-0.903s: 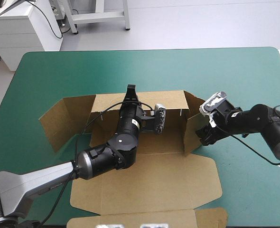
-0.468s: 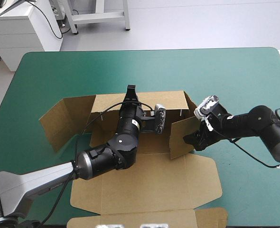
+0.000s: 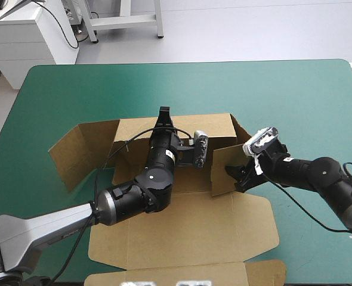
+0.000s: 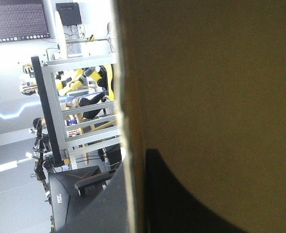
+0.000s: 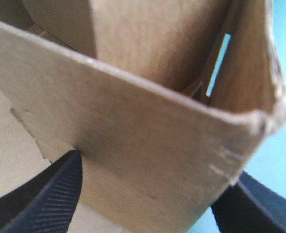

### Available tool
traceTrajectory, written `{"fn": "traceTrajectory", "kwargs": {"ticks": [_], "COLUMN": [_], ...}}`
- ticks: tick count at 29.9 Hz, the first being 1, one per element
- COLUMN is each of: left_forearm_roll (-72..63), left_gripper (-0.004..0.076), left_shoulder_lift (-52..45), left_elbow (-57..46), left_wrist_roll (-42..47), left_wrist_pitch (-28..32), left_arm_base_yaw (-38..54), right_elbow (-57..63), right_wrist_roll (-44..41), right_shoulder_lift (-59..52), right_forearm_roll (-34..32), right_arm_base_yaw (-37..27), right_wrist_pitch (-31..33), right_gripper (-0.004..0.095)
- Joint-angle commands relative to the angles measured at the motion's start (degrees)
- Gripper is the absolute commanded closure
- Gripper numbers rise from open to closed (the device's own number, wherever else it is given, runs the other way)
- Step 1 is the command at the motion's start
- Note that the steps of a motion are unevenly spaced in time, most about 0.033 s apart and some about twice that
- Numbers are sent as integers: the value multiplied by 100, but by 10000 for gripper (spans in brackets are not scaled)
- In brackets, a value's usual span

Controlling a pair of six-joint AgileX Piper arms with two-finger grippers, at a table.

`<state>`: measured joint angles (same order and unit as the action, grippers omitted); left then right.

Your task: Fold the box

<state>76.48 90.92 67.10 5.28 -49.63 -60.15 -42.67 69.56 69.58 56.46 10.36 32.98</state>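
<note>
Right gripper [image 3: 235,176] first, from the high view: it rests low on the outer side of the right flap [image 3: 222,170] of the box [image 3: 182,232]. Just before, this flap leaned out toward the table's right edge. Now it has swung in and stands almost straight up over the box floor. I think the right wall is nearly up, and tucking it in comes next. The box lies in the middle of the teal-green table [image 3: 295,95], its back wall [image 3: 218,126] raised and its big lid flat toward the near edge. The left gripper [image 3: 164,114] has not moved; it sits on the top edge of the back wall. The left flap [image 3: 80,149] leans outward, so that side is not done. The left arm [image 3: 134,199] lies across the box floor, and I think it could get in the way when the flaps fold in.

From the left wrist view, brown board fills most of what I see. Its edge runs up between the fingers, with one black finger [image 4: 182,204] on the near face, so the left gripper is pinching the back wall.

From the right wrist view, the right gripper [image 5: 157,170] has its fingers spread wide apart. The right flap stands across them, so I judge it is pushing, not pinching. Past the flap I see a slot [image 5: 218,65] in the board.
</note>
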Motion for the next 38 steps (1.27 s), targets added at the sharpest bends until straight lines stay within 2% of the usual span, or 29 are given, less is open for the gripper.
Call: {"fn": "traceTrajectory", "kwargs": {"ticks": [1, 9, 15, 22, 29, 32, 38], "left_forearm_roll": [223, 223, 223, 233, 245, 245, 245], "left_gripper": [731, 731, 731, 731, 731, 731, 731], "left_shoulder_lift": [-204, -204, -204, -204, -204, -204, -204], "left_elbow": [128, 128, 128, 128, 128, 128, 128], "left_wrist_roll": [5, 5, 5, 5, 5, 5, 5], "left_wrist_pitch": [-145, -101, -87, -72, -68, -59, -59], "left_arm_base_yaw": [-25, -25, -25, -25, -25, -25, -25], "right_elbow": [-126, -61, 63, 72, 72, 72, 72], "right_wrist_roll": [-82, -624, -638, -626, -604, -604, -604], "right_shoulder_lift": [-152, -152, -152, 23, 126, 126, 126], "right_forearm_roll": [295, 272, 298, 389, 428, 428, 428], "right_arm_base_yaw": [501, 1201, 1556, 1636, 1636, 1636, 1636], "right_wrist_pitch": [-784, -2045, -2969, -3538, -3652, -3708, -3669], "right_gripper": [257, 257, 257, 257, 279, 403, 887]}}
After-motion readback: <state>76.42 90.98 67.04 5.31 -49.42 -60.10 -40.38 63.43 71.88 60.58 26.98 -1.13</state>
